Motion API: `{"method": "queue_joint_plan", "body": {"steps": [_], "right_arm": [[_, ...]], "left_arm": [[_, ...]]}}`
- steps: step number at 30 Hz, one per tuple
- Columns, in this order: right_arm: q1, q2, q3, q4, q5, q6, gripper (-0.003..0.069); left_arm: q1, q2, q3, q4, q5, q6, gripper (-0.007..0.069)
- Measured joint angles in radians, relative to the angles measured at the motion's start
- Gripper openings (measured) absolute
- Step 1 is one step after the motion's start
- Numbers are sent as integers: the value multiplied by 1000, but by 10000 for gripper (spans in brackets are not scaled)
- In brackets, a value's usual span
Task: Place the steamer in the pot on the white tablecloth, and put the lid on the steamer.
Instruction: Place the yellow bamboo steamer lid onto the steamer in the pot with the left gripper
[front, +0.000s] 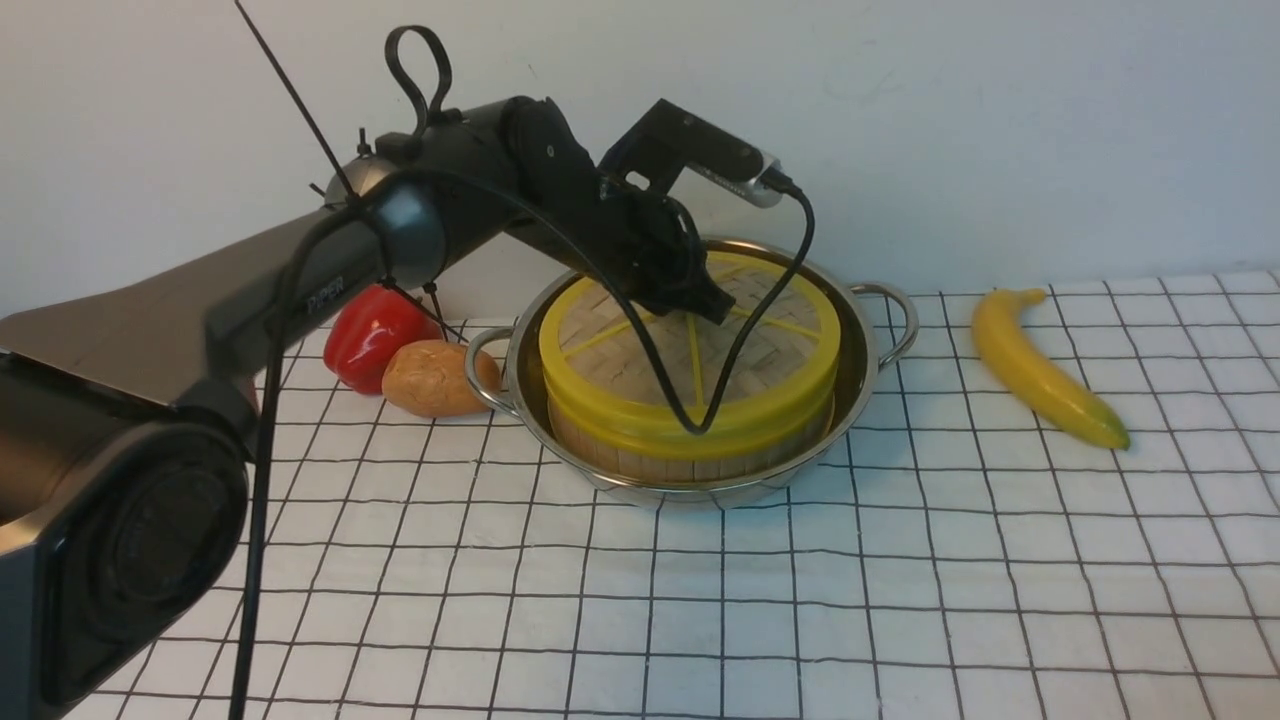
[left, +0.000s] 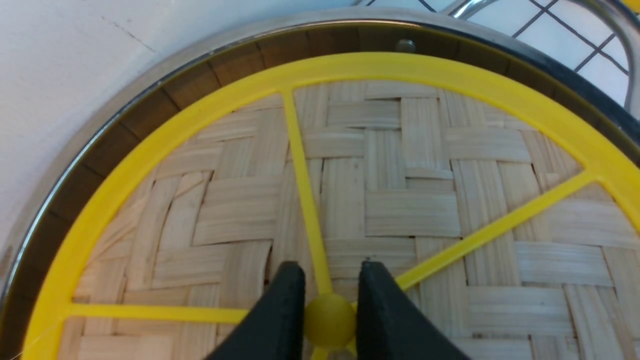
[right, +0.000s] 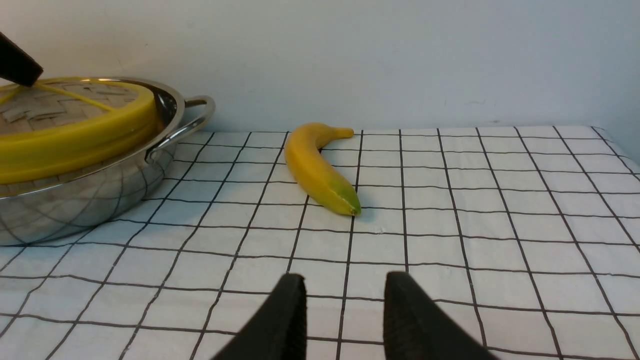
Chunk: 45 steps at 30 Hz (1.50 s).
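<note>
Inside the pot (front: 855, 375), the steamer (front: 690, 465) shows only a strip of slatted wall beneath the lid (front: 610, 360), and its contents are hidden. At the lid's centre the left jaws pinch the yellow knob (left: 329, 320). Beside the pot, the right jaws stand spread and empty above the white tablecloth (right: 500, 225).

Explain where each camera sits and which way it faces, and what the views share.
Front: between the arms, facing forward over the cloth to the pot and lid; the left arm shows.
Left wrist: above the lid, facing down; left fingers clasp its knob.
Right wrist: low over the cloth, facing the banana and the pot; right fingers show, open and empty.
Shared: all three show pot and lid; front and right wrist also the banana.
</note>
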Motion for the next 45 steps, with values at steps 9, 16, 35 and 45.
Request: {"method": "queue_joint_plan", "body": {"steps": [9, 16, 35, 45], "right_arm": [[0, 0, 0, 0, 0, 0, 240], [0, 0, 0, 0, 0, 0, 240], [0, 0, 0, 0, 0, 0, 240], [0, 0, 0, 0, 0, 0, 240]], "left_arm": [[0, -8, 1, -1, 23, 31, 124], [0, -20, 2, -7, 69, 36, 124], [0, -23, 7, -6, 59, 44, 124], [-3, -23, 10, -7, 45, 51, 124]]}}
